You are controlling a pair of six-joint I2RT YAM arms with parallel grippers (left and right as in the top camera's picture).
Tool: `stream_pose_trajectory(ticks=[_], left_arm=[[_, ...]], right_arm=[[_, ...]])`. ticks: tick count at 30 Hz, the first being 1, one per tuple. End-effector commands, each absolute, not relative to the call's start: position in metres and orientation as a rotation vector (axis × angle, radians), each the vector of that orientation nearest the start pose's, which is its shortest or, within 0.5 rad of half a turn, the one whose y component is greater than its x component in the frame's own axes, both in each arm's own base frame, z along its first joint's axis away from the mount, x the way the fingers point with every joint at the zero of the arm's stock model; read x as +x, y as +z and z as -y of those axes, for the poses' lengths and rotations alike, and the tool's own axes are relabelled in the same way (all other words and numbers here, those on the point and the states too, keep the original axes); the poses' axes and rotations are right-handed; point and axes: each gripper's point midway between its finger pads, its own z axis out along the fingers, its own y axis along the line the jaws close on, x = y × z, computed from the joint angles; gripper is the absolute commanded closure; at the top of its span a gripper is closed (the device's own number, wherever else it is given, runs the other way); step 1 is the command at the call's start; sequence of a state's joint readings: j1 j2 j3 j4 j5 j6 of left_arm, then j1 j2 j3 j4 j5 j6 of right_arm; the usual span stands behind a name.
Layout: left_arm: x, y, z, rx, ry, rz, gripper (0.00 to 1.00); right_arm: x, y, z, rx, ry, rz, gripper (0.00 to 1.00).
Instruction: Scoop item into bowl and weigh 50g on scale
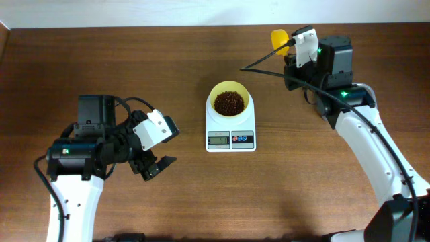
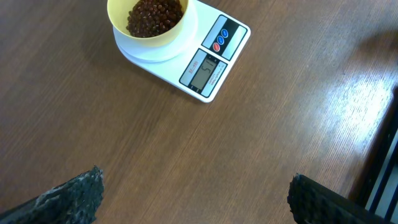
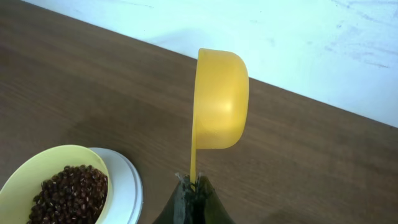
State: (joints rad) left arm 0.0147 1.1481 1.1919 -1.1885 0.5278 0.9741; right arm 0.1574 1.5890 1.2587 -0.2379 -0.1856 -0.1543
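The pale-yellow bowl (image 1: 229,101) stands on the white scale (image 1: 230,134) in the middle of the table, with a heap of dark red-brown beans (image 1: 228,103) in it. Bowl (image 2: 152,25), beans (image 2: 155,14) and scale (image 2: 208,65) show at the top of the left wrist view; bowl (image 3: 53,180) and beans (image 3: 71,193) show at the lower left of the right wrist view. My right gripper (image 3: 194,183) is shut on the handle of a yellow scoop (image 3: 219,99), held on edge above the table, back right of the scale (image 3: 124,186). My left gripper (image 2: 196,196) is open and empty, front left of the scale.
The yellow scoop (image 1: 279,37) shows in the overhead view near the table's far edge, by a white wall. A black cable (image 1: 265,62) runs from the right arm over the table behind the scale. The brown wooden table (image 1: 201,195) carries nothing else in view but a clear tray, partly hidden under the right arm.
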Motion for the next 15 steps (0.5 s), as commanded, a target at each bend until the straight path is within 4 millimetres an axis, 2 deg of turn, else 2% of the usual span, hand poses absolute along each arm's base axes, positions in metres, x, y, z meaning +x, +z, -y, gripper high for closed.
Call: stream_pose_trajectory(ticks=[1, 3, 4, 5, 8, 10, 13, 15], left_arm=[[0.246, 0.225, 0.085, 1.293, -0.352, -2.131, 0.01], [0.247, 0.225, 0.085, 1.293, -0.351, -2.131, 0.01], [0.247, 0.225, 0.085, 1.293, -0.351, -2.131, 0.01], [0.246, 0.225, 0.085, 1.293, -0.352, -2.131, 0.01], [0.247, 0.225, 0.085, 1.293, -0.351, -2.131, 0.01], [0.247, 0.225, 0.085, 1.293, -0.351, -2.131, 0.01], [0.246, 0.225, 0.085, 1.293, -0.352, -2.131, 0.01], [0.246, 0.225, 0.085, 1.293, -0.352, -2.131, 0.01]], right_arm=[[0.461, 0.225, -0.137, -0.468, 0.363, -2.088, 0.96], [0.45, 0.217, -0.155, -0.517, 0.404, -2.115, 0.96], [0.437, 0.199, -0.174, -0.614, 0.412, -2.162, 0.96], [0.43, 0.19, -0.183, -0.686, 0.406, -2.175, 0.96], [0.417, 0.185, -0.206, -0.82, 0.397, -2.149, 0.96], [0.417, 0.18, -0.209, -0.847, 0.364, -2.151, 0.96], [0.414, 0.149, -0.205, -0.983, 0.224, -2.191, 0.96], [0.412, 0.137, -0.21, -1.034, 0.209, -2.199, 0.96]])
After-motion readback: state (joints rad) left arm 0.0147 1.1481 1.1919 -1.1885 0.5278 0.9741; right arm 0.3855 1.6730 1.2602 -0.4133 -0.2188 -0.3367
